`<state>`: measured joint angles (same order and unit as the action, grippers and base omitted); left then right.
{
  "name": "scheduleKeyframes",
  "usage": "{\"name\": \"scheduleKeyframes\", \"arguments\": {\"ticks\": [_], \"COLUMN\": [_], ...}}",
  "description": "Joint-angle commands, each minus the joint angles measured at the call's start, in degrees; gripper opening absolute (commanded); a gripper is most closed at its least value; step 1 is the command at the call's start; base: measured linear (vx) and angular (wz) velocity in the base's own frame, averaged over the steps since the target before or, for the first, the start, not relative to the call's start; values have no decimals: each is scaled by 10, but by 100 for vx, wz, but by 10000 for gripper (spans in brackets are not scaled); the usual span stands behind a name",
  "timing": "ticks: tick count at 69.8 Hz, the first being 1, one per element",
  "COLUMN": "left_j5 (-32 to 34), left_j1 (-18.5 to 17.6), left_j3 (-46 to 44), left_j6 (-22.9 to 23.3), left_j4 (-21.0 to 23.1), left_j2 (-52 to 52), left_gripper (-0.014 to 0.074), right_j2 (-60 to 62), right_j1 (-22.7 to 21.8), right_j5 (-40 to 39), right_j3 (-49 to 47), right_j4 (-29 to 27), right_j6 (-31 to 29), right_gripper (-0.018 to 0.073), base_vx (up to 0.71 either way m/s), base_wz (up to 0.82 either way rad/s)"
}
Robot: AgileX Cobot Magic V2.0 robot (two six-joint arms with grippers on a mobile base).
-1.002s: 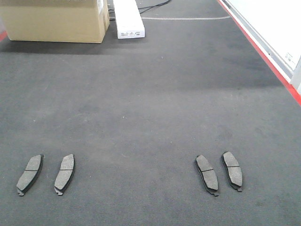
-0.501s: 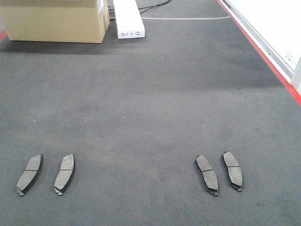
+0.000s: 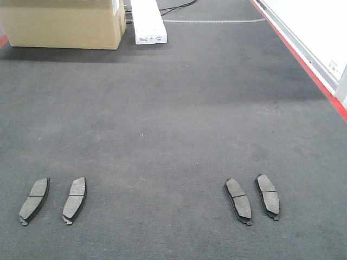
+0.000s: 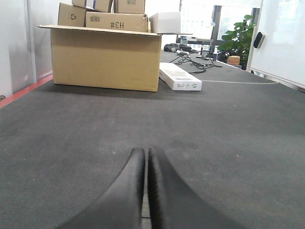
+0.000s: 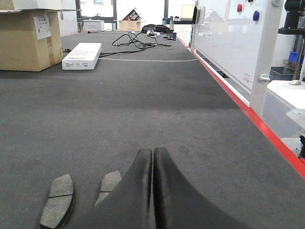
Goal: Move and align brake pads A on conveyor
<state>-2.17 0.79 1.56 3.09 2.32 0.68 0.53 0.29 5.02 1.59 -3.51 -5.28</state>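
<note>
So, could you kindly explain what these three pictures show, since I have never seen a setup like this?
They come from a two-armed robot. The front-facing view looks down on the conveyor, a wide dark belt with a red edge. Four brake pads lie flat on it in two pairs: the left pair and the right pair.

The other two pictures come from cameras on the wrists. Each black wedge at the bottom is a gripper, seen from behind: the left gripper and the right gripper. Both are shut and hold nothing. The right wrist view also shows two pads beside its gripper.

Further along the belt stand a cardboard box and a white box.
</note>
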Motion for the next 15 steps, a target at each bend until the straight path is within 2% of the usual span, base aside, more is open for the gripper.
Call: {"name": "scheduleKeyframes", "arguments": {"ticks": [1, 15], "left_j5": [42, 42], "left_j1": [1, 1], "left_j3": [16, 16], "left_j6": [1, 1], "left_j4": [2, 2], "left_j2": [7, 7], "left_gripper": [-6, -6], "right_j2": [7, 7], "right_j1": [1, 1], "right_j5": [-40, -40], "right_j3": [4, 4], "right_j4": [1, 1], "right_j6": [-2, -2], "right_gripper": [-8, -8], "base_vx": [0, 0], "base_wz": [0, 0]}}
